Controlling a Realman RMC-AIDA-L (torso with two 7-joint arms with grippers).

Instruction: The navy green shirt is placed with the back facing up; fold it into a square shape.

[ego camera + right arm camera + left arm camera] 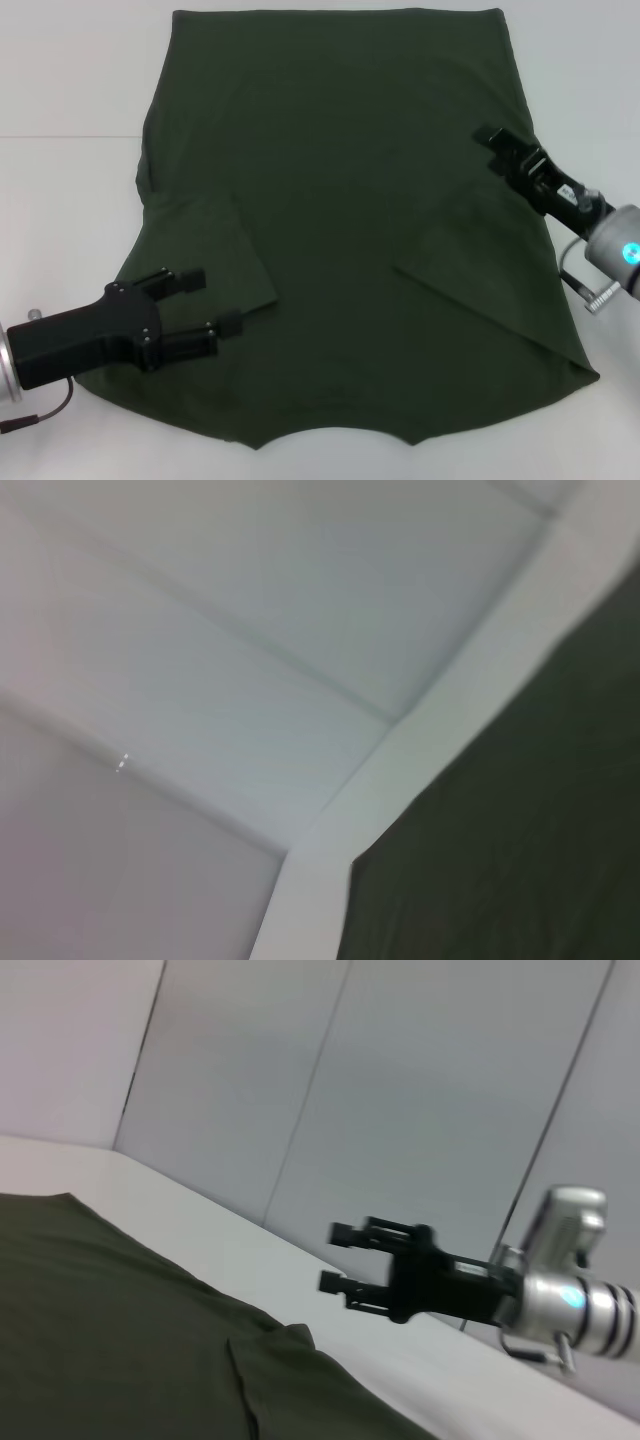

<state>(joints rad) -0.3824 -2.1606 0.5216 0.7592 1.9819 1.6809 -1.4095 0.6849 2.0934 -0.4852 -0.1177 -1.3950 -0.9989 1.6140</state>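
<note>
Both sleeves of the navy green shirt (350, 230) lie folded inward on the white table (60, 200). Left pincer (210, 300) hovers released near-left; right pincer (492, 145) released at right edge.

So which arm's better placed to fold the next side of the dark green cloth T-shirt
Probably the left. Its claw hangs open over the folded-in sleeve at the dark olive-green cloth T-shirt's left edge, nearer the collar end. The right claw, also open, sits farther up the right edge.
</note>
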